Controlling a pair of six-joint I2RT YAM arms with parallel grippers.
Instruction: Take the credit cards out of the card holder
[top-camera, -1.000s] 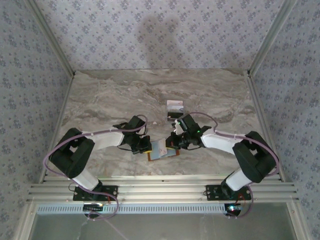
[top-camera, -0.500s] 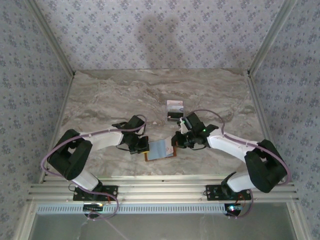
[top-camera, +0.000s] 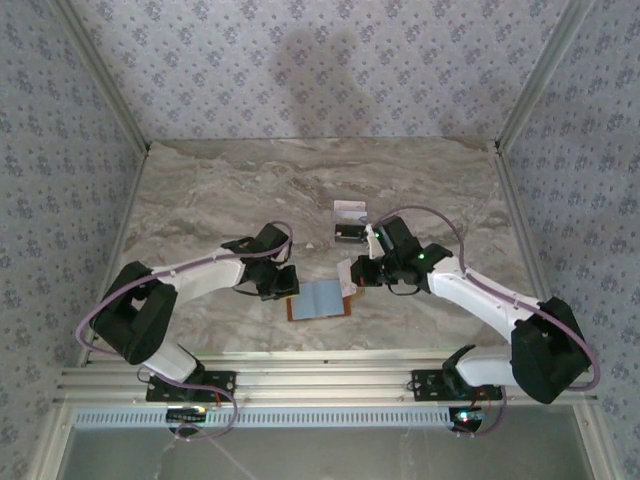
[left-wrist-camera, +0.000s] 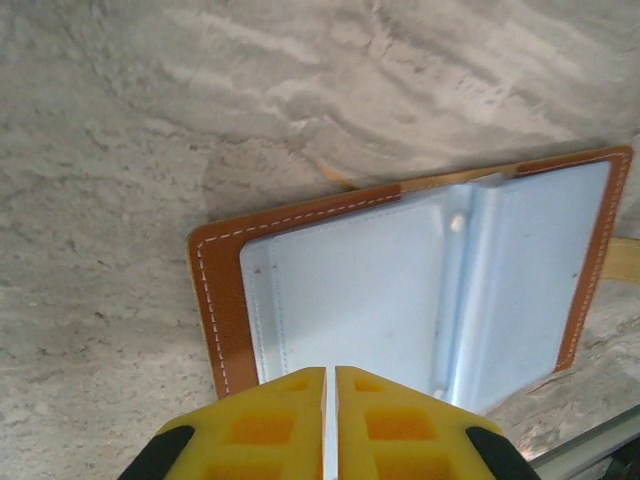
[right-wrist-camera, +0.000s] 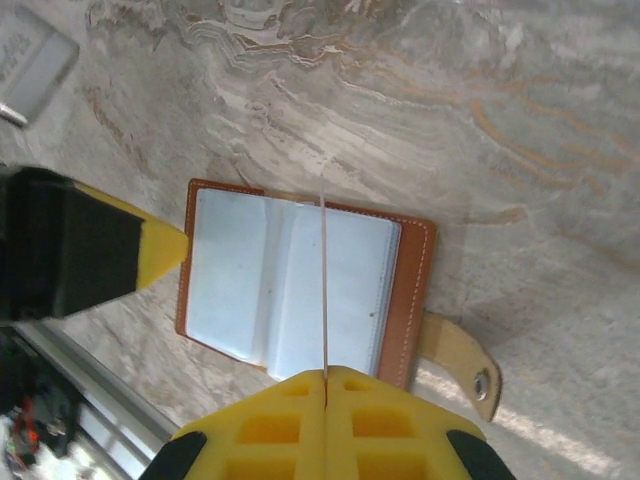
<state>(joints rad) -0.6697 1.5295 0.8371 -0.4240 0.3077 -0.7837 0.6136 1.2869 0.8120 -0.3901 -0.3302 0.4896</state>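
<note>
One card holder (top-camera: 318, 300) lies opened flat on the marble-patterned table (top-camera: 220, 190), close to the near edge and about midway between the left and right edges. Its two grey-blue inner faces are up inside a brown border with pale stitching, and its one snap tab (right-wrist-camera: 455, 360) sticks out from the right-hand side with a round metal snap at its end. Three cards can be counted. Two credit cards (top-camera: 349, 222) rest on the table beyond the holder, towards the middle of the table and apart from the holder. One is pale and farther from the near edge, the other is dark and just in front of it, and the two seem to touch. The faint marks on them are too small to read. The third card (right-wrist-camera: 323, 290) is pinched upright between the yellow pads of the right gripper (top-camera: 352, 272). In the right wrist view it shows only as a thin edge-on line above the holder's right half. No brand or writing can be read on the holder. The left gripper (left-wrist-camera: 330, 372) sits at the holder's left edge with its pads brought almost together, only a hairline slit between them and nothing visibly in it. Whether it presses on the leather I cannot tell. Around the table stand walls with a small flower pattern, and a ribbed metal rail runs along the near edge where the two arm bases are bolted.
</note>
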